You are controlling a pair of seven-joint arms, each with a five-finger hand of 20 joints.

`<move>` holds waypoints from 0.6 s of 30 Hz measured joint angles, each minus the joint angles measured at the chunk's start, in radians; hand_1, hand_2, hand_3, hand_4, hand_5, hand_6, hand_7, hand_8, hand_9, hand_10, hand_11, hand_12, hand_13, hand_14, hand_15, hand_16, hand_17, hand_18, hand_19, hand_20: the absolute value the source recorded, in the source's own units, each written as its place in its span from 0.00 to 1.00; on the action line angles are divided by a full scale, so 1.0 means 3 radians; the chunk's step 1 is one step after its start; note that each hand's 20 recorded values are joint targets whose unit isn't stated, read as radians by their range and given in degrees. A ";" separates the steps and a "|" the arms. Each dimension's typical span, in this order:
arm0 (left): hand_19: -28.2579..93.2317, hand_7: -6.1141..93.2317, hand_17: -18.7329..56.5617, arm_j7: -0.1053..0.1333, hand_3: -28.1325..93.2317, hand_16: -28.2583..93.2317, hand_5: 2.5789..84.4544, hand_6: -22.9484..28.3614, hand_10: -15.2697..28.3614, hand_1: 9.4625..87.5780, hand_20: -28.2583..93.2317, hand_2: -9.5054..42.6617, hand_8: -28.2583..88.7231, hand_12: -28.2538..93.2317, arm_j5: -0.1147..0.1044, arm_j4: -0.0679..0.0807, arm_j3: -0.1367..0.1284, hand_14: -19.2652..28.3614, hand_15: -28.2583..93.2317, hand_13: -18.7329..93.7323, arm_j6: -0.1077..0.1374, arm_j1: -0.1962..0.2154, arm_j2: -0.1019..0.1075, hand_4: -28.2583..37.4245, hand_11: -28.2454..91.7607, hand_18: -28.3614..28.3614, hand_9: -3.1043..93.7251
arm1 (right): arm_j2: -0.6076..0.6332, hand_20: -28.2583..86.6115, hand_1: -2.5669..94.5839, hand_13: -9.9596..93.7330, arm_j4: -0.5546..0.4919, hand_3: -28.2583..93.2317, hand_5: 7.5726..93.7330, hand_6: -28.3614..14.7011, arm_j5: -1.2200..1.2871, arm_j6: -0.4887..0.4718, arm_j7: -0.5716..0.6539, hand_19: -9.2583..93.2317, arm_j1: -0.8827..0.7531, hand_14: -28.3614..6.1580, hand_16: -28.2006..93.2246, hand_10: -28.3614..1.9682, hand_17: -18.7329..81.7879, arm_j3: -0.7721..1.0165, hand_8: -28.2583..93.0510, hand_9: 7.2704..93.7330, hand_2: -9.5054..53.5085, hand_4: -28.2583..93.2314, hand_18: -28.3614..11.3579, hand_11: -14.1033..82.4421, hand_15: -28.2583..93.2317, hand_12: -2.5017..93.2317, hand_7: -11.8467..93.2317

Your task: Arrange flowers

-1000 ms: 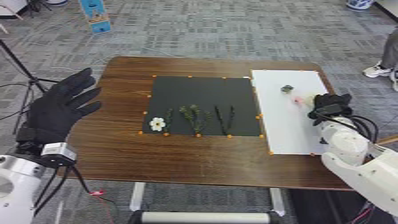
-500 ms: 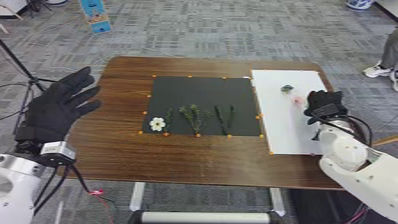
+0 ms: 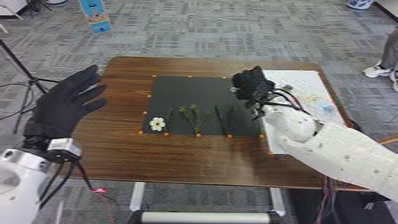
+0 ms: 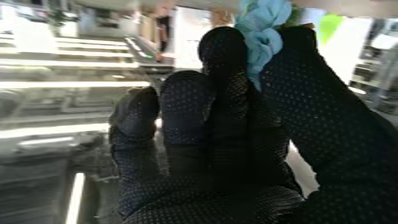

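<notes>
**Right hand (image 3: 253, 84) pinched a pale blue flower (image 4: 264, 37) above the black sheet's (image 3: 182, 90) far right corner**

The grip was narrow, the petals caught between thumb and fingers. On the black sheet, toward its near edge, lay dark stems (image 3: 219, 119), then green sprigs (image 3: 190, 116) farther left, and a white flower (image 3: 157, 124) near the near left corner. The white sheet (image 3: 293, 77) lay just right of the black sheet. Well left of the black sheet, the left hand (image 3: 58, 107) was spread wide.

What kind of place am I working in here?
Probably an office or lab room: grey carpet tiles cover the floor, a black tripod stands at the left, and a brown wooden table serves as the workbench.
</notes>
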 measured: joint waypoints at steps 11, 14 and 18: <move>0.56 0.23 0.08 -0.0060 0.78 0.27 0.26 0.50 0.58 0.15 0.29 0.03 0.16 0.36 -0.0014 0.0183 0.0361 0.67 0.35 0.32 -0.0072 -0.0501 0.0219 0.00 0.37 0.90 0.24 | -0.0660 0.75 0.54 0.67 0.0087 0.91 0.72 0.75 0.0014 -0.0153 0.0044 0.88 0.0210 0.63 0.61 0.76 0.45 -0.0259 0.23 0.80 0.00 0.00 0.21 0.48 0.82 0.59 0.59; 0.56 0.23 0.08 -0.0071 0.78 0.27 0.26 0.49 0.58 0.15 0.29 0.03 0.16 0.36 -0.0016 0.0197 0.0406 0.67 0.35 0.32 -0.0085 -0.0603 0.0243 0.00 0.37 0.90 0.24 | -0.0794 0.75 0.54 0.67 0.0256 0.91 0.72 0.75 0.0011 -0.0163 0.0028 0.88 0.0197 0.63 0.62 0.76 0.45 -0.0309 0.23 0.80 0.00 0.00 0.21 0.48 0.82 0.59 0.60; 0.56 0.23 0.08 -0.0072 0.78 0.27 0.26 0.49 0.58 0.15 0.29 0.04 0.16 0.36 -0.0018 0.0197 0.0410 0.67 0.35 0.32 -0.0092 -0.0645 0.0256 0.00 0.37 0.90 0.24 | -0.0947 0.75 0.54 0.67 0.0470 0.91 0.71 0.75 0.0015 -0.0163 0.0064 0.88 0.0232 0.63 0.62 0.76 0.45 -0.0479 0.23 0.79 0.00 0.00 0.22 0.48 0.82 0.60 0.60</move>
